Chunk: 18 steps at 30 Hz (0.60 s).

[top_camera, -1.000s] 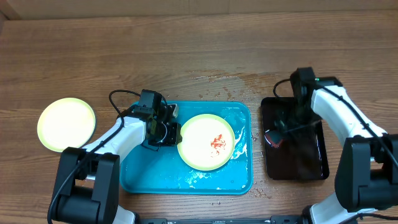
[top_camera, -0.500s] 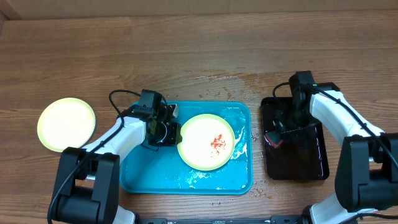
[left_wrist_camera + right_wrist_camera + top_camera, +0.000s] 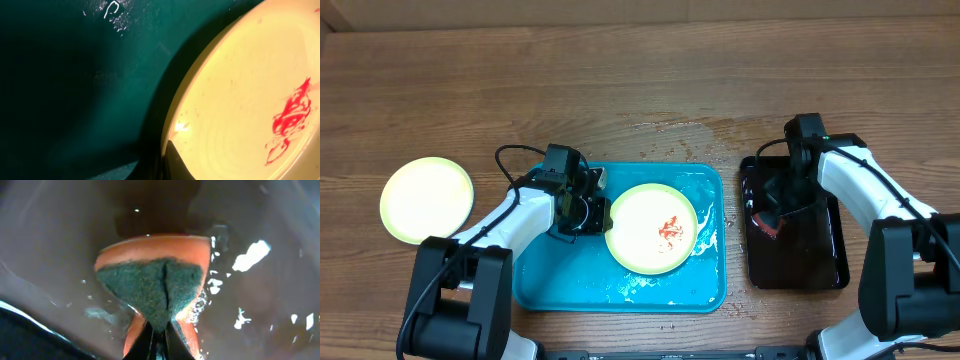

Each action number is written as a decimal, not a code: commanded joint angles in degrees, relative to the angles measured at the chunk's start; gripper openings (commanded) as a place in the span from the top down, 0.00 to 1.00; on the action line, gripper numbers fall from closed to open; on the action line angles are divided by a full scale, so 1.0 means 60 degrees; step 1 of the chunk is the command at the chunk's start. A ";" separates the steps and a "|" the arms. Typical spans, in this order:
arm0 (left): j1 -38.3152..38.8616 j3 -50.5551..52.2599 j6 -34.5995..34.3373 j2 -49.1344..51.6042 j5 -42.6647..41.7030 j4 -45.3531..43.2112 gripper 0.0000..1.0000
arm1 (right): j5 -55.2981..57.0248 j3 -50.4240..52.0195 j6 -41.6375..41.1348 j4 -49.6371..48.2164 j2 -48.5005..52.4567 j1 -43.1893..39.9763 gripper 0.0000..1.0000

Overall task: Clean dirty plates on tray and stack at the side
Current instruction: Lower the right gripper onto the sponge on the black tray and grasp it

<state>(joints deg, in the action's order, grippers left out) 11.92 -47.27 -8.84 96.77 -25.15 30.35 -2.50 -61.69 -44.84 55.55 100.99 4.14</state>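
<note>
A pale yellow plate (image 3: pixel 652 228) with a red sauce smear lies on the turquoise tray (image 3: pixel 620 290). My left gripper (image 3: pixel 603 213) is shut on the plate's left rim. The left wrist view shows two dark fingers pinching the edge of the plate (image 3: pixel 250 100), with the tray (image 3: pixel 75 75) beneath. My right gripper (image 3: pixel 772 213) is over the black tray (image 3: pixel 820 260). In the right wrist view it (image 3: pixel 160 337) is shut on an orange sponge (image 3: pixel 155 280) with a green scouring face, pinched into a fold.
A second pale yellow plate (image 3: pixel 427 199), without smears, sits on the wooden table at the far left. The black tray holds dark liquid (image 3: pixel 260 255). Water drops and crumbs lie on the table (image 3: pixel 670 128) behind the turquoise tray.
My right gripper has shut on the sponge and squeezed it into a fold, shifting it slightly. The left gripper and plate have not moved.
</note>
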 commanded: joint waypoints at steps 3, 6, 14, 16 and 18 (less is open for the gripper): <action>0.0036 -0.0033 -0.0025 0.0229 0.0007 0.0087 0.96 | 0.0382 -0.0477 0.4240 -0.0080 -0.0226 -0.0040 0.96; 0.0036 -0.0033 -0.0018 0.0229 0.0011 0.0080 0.96 | 0.0266 -0.0849 0.4696 0.0863 -0.0226 -0.0040 0.96; 0.0036 -0.0033 0.0015 0.0229 0.0124 0.0076 0.96 | -0.0353 -0.1326 0.5329 0.2499 -0.0535 -0.0040 0.96; 0.0036 -0.0033 0.0015 0.0229 0.0229 0.0098 0.96 | -0.0426 -0.1381 0.5191 0.2845 -0.0616 -0.0062 0.96; 0.0036 -0.0033 0.0015 0.0229 0.0219 0.0138 0.96 | -0.0419 -0.1308 0.5191 0.2867 -0.0616 -0.0062 0.96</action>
<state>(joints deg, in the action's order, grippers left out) 11.92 -47.27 -8.84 96.77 -25.10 30.50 -4.10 -67.99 -14.70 72.53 99.79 4.10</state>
